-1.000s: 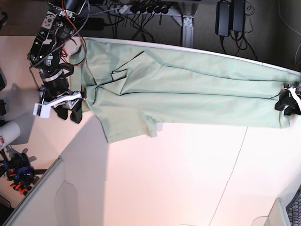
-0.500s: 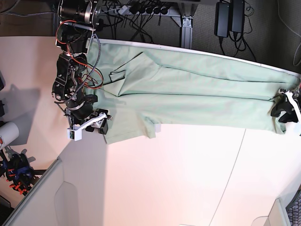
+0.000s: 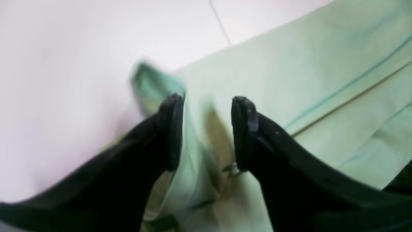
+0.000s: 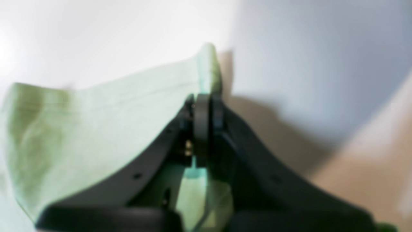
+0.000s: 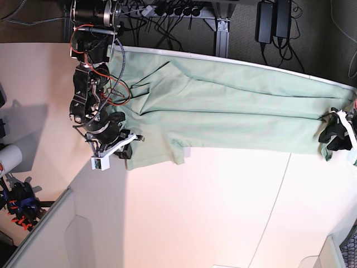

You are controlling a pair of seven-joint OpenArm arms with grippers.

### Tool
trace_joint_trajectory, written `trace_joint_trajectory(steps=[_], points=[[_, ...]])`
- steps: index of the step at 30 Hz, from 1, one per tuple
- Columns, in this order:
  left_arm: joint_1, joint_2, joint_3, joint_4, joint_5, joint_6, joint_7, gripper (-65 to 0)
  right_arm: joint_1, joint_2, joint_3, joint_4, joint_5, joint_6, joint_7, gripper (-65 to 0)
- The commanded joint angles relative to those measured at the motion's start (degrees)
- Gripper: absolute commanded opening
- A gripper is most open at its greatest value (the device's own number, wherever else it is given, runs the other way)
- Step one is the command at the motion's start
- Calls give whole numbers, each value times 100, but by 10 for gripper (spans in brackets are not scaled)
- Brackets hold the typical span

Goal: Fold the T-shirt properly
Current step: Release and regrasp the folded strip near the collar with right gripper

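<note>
Across the pale table [image 5: 195, 212], our right tool [image 4: 206, 109] has just clenched the T-shirt [image 5: 234, 111] sleeve corner; left tool [image 3: 206, 129] straddles the hem, released — fold ready.

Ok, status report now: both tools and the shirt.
Right tool shut on T-shirt sleeve edge. Left tool jaws apart, straddling the hem. T-shirt stretched flat on the table. Nothing in the way.

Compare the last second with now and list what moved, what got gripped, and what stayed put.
The right end effector swung from the shirt's collar end toward the near sleeve edge, then shut on the T-shirt there; the right wrist view shows cloth pinched. The left end effector barely shifted, its jaws apart around the hem. The shirt stayed spread along the table.
</note>
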Motion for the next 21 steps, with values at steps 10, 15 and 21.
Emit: trace_joint_trajectory(steps=[10, 15, 21], points=[[245, -131, -1056, 334, -787, -58, 505, -366, -1469, 57, 37, 3268, 568, 28, -595, -650], [831, -136, -1561, 798, -960, -58, 616, -366, -2599, 57, 203, 4607, 789, 28, -758, -650], [1316, -146, -1753, 1322, -960, -58, 592, -366, -3615, 37, 323, 5504, 837, 28, -767, -650]])
